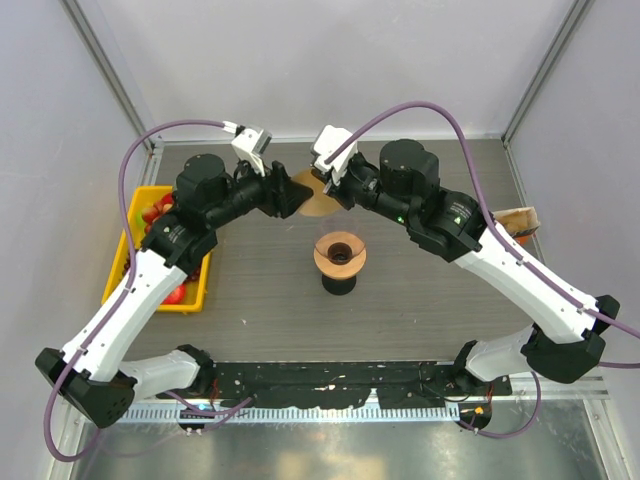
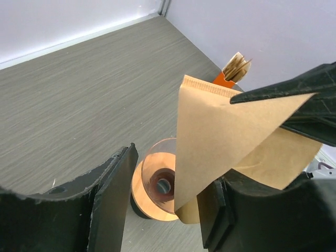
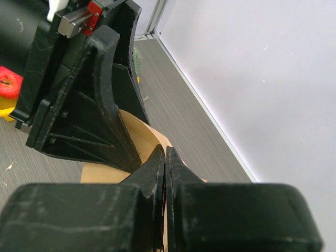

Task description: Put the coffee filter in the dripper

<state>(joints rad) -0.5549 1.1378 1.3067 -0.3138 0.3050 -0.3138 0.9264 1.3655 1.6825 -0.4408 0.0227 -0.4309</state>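
While my right pincer (image 3: pixel 165 153) clamps the coffee filter (image 2: pixel 220 136) at upper centre, my left pincer (image 2: pixel 170 170) sits half open beside it; dripper (image 1: pixel 340 252) mid-frame on the counter (image 1: pixel 250 280).

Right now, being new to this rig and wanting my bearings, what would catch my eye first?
Over the far middle of the table, the right gripper is shut on the tan coffee filter, with the left gripper open beside it. Nearer the bases stands the orange dripper, empty. A yellow bin sits at the left.
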